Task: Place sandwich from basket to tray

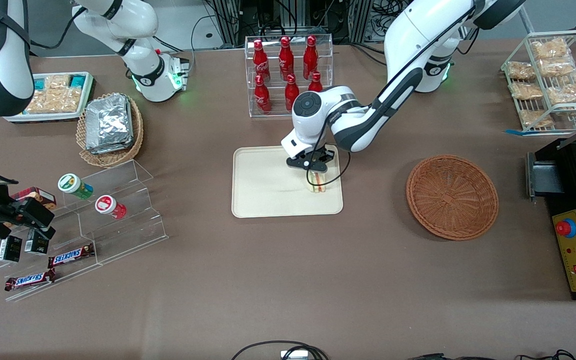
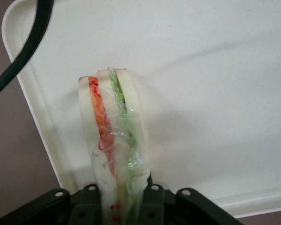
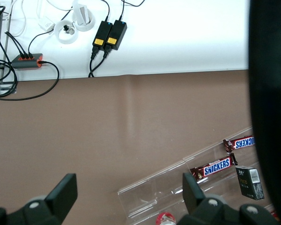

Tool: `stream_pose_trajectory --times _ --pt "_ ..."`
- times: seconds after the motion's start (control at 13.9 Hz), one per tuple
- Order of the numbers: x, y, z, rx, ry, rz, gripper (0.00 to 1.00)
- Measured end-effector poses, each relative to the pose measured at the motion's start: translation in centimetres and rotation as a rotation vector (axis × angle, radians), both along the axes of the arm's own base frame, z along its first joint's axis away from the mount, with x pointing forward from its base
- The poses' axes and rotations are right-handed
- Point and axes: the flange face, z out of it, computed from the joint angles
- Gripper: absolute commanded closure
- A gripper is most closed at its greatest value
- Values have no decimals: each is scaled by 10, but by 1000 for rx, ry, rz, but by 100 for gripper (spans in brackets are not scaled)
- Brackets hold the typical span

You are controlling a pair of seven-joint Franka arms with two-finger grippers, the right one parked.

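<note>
Left wrist view shows the gripper (image 2: 122, 206) closed on the sandwich (image 2: 113, 140), low over the tray (image 2: 215, 70) near its rim. The basket (image 1: 452, 196) is empty. Next it should lower and release.

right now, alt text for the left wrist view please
The black two-finger tool grips a clear-wrapped triangular sandwich with pale bread and red, orange and green filling, standing on edge over the cream rectangular tray near its raised rim. A black cable crosses one corner, above the brown tabletop.
</note>
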Motion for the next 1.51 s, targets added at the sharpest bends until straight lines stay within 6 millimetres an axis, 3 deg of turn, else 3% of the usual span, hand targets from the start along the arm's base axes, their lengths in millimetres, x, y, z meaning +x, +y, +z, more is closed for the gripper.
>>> stream_pose_trajectory --times 0.29,0.5,0.65,0.86,1.15,1.51 --pt "19 -3 20 -2 -35 77 0" --pt "53 -1 69 15 -98 149 0" --pt "85 18 107 30 -134 223 0" --pt "132 71 151 68 -156 357 0" --pt "181 169 208 80 -163 559 0" --pt "196 252 264 79 -78 570 0"
